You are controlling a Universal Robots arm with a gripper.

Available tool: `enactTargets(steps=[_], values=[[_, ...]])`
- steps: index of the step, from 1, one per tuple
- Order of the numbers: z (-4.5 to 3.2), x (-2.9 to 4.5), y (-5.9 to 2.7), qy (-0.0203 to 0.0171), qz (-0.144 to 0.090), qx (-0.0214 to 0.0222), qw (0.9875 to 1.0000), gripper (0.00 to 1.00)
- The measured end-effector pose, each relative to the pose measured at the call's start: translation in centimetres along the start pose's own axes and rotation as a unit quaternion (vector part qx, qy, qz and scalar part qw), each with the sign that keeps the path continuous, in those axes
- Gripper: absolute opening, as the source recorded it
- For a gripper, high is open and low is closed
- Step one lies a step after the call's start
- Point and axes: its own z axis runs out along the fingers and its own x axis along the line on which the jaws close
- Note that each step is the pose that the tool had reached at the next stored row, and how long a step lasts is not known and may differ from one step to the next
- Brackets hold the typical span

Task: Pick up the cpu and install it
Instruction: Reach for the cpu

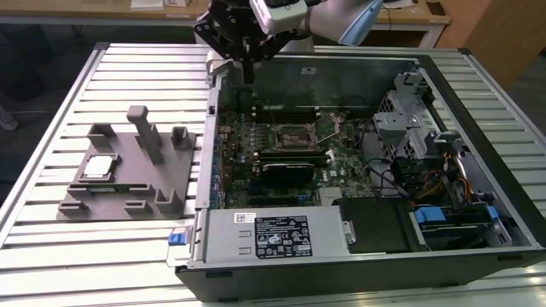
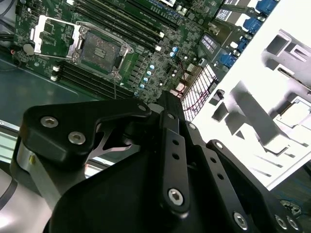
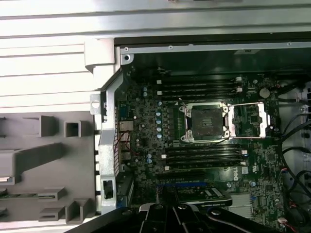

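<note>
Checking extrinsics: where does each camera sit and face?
Exterior view: off-arm, high, looking down on open computer case, silvery square cpu on grey plastic fixture; arm, black gripper show.
First wrist view: on arm, facing down onto green motherboard; gripper shows.
Second wrist view: on arm, oblique, past gripper.
Shared by all: open silvery socket frame.

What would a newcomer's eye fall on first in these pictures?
The open computer case, at the exterior view's right, with an empty socket on its green board. The gripper hangs above the case's far edge, while the cpu lies on the grey fixture at the exterior view's left.
</note>
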Motion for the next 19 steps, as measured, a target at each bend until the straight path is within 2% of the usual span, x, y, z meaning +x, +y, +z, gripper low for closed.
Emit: enactTargets(steps=[19], values=[[-0.02, 0.72, -0.19, 0.0, 0.0, 0.0, 1.0, 0.11]])
